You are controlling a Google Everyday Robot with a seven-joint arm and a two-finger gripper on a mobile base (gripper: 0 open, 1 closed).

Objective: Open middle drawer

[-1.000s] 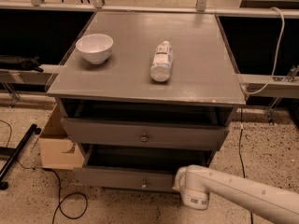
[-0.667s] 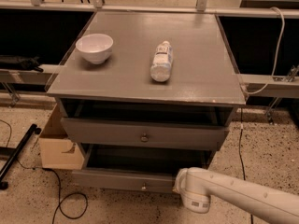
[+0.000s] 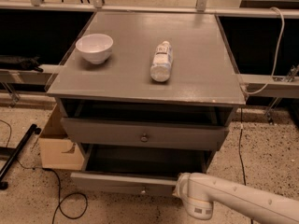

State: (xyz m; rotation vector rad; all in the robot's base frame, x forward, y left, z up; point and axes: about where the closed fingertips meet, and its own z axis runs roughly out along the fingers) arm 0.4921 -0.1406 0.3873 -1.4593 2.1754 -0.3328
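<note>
The grey cabinet (image 3: 154,85) shows two drawer fronts, each with a small round knob. The upper front (image 3: 144,135) stands slightly out. Below it, the middle drawer (image 3: 121,183) is pulled out further, its dark inside open to view and its knob (image 3: 142,189) at the front's centre. My white arm (image 3: 233,202) comes in from the bottom right. Its gripper (image 3: 181,190) sits against the right end of the middle drawer's front, and its tips are hidden behind the rounded wrist (image 3: 195,203).
A white bowl (image 3: 94,47) and a plastic bottle (image 3: 161,61) lying on its side rest on the cabinet top. A cardboard box (image 3: 58,146) stands on the floor at the left. Cables (image 3: 60,204) run over the speckled floor.
My arm's end has drawn a little toward the camera, and the middle drawer's front has come out slightly with it. The bowl and bottle have not moved.
</note>
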